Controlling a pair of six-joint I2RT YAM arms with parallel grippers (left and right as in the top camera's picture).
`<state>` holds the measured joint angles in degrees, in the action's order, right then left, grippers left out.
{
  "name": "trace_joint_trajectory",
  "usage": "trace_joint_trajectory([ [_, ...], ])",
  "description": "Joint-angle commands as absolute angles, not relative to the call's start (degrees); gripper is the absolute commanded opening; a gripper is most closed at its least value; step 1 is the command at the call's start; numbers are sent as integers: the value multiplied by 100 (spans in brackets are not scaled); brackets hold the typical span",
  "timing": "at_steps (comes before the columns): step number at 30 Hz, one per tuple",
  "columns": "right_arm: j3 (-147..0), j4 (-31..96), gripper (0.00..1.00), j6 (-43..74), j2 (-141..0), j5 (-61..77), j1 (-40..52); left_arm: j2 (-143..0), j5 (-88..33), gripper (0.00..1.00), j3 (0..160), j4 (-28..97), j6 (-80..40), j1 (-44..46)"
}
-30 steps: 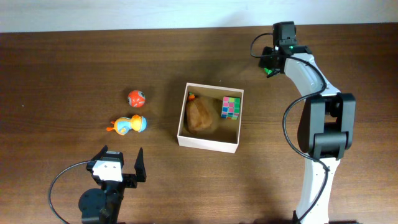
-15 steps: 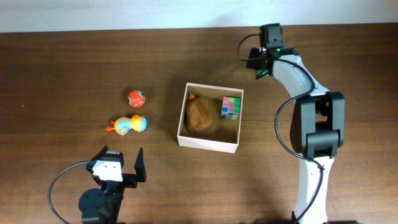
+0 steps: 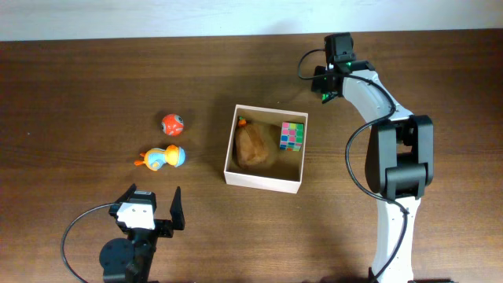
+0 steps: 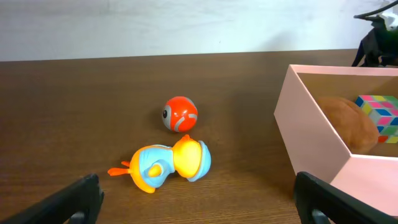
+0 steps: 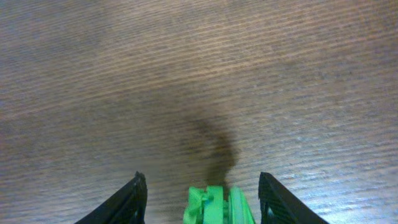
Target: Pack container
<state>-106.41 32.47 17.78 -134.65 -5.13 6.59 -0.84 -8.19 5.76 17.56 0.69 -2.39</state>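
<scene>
Wooden table (image 3: 78,79), viewed from above. Container (image 3: 262,182) sits at centre, holding a brown lump (image 3: 253,145) and a cube (image 3: 292,135). A duck (image 4: 165,165) and a ball (image 4: 180,114) lie to its left. Left gripper (image 4: 199,202) is spread wide and empty. Right gripper (image 5: 202,182), beyond the far right corner, stands part-spread about a green piece (image 5: 217,205); whether it grips the piece cannot be told. Risk: a loosely held piece could drop short of the walls.

Overhead looks down; left wrist shares the container (image 3: 262,183).
</scene>
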Motion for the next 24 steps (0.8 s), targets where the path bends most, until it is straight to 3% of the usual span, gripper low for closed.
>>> trace_joint_trajectory([
  [1,-10726,3323,50,1739,-13574,-738,670,-30,-878,99,550,1756,178,-279],
  [24,-10733,3892,43,1678,-13570,-843,668,-30,-878,99,550,1756,178,-279],
])
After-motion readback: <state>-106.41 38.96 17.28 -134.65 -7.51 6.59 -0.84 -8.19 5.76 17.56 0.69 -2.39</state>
